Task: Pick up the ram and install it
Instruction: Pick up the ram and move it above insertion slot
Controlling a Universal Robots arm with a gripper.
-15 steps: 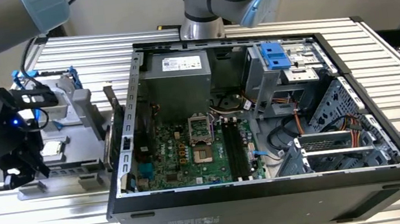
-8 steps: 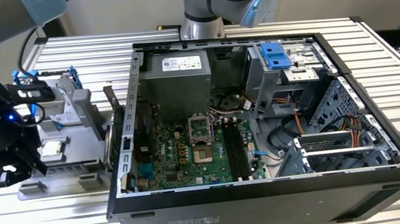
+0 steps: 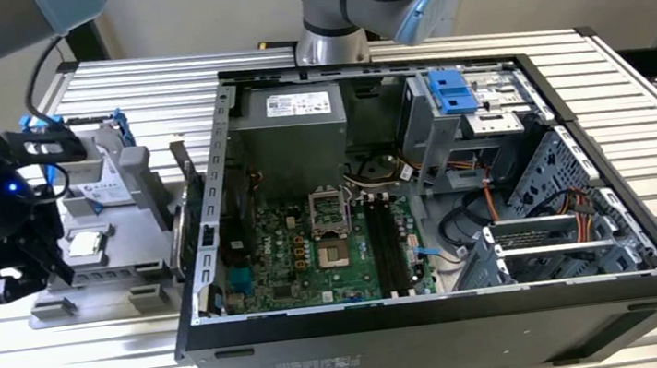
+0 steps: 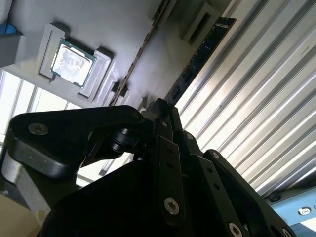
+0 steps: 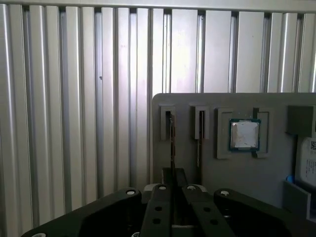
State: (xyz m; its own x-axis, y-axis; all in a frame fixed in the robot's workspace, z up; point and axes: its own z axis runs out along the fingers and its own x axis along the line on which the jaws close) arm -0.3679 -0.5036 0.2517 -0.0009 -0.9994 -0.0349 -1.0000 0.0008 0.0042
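Gripper pinching the ram at the grey parts tray beside the open computer case.

The grey tray (image 5: 197, 101) sits on the ribbed table (image 3: 106, 79) at the exterior view's left of the case (image 3: 443, 319). It holds a square silver processor (image 5: 244, 134) in a recess and two narrow slots side by side near its edge. The ram (image 4: 200, 57) is held on edge clear of the slot nearest the edge, a thin dark stick seen almost edge-on. A second thin board (image 5: 199, 140) stands in the next slot. The gripper (image 5: 174, 180) straddles the middle of the ram, and its black fingers (image 5: 159, 207) are drawn nearly together against its two faces. The rest of the stick runs on away from them both ways along the tray's edge. The long black motherboard slots (image 3: 391, 242) in the case lie well apart to the exterior view's right.
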